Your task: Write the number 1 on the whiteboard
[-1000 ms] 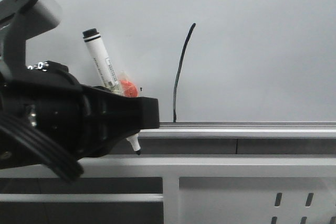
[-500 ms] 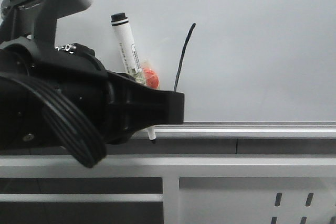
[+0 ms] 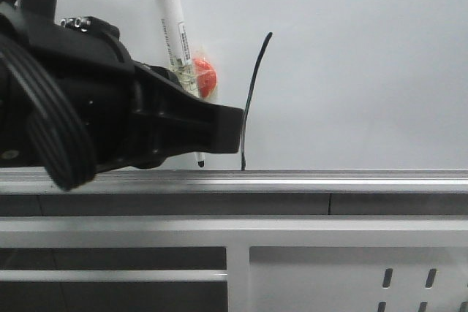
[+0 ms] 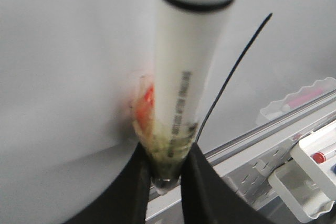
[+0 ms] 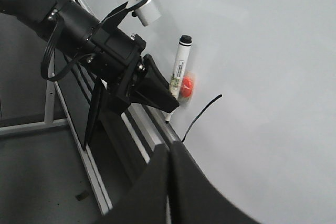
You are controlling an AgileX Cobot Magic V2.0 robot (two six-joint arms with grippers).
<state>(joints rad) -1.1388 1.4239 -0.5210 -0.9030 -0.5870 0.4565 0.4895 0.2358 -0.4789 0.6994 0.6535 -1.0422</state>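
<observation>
I see the left gripper (image 3: 219,128) clenched low on the marker (image 3: 172,27), a light, stiff, slick barrel best held near its tip, just left of the number 1 (image 3: 252,96) on the whiteboard (image 3: 365,63); right gripper (image 5: 169,153) pinched empty.

The left gripper (image 3: 219,129), clamped on the white marker (image 3: 174,31), fills the left part of the scene and stands just left of the number 1 (image 3: 251,100), blocking any approach to the stroke from that side. To the right of the stroke the whiteboard (image 3: 365,71) is bare all the way across, so a gripper could pass there, bounded below by the silver rail (image 3: 351,178) and the grey frame (image 3: 344,268) under it. The right gripper (image 5: 169,182), fingers pressed together, sits nearer than the board and apart from the left arm.
</observation>
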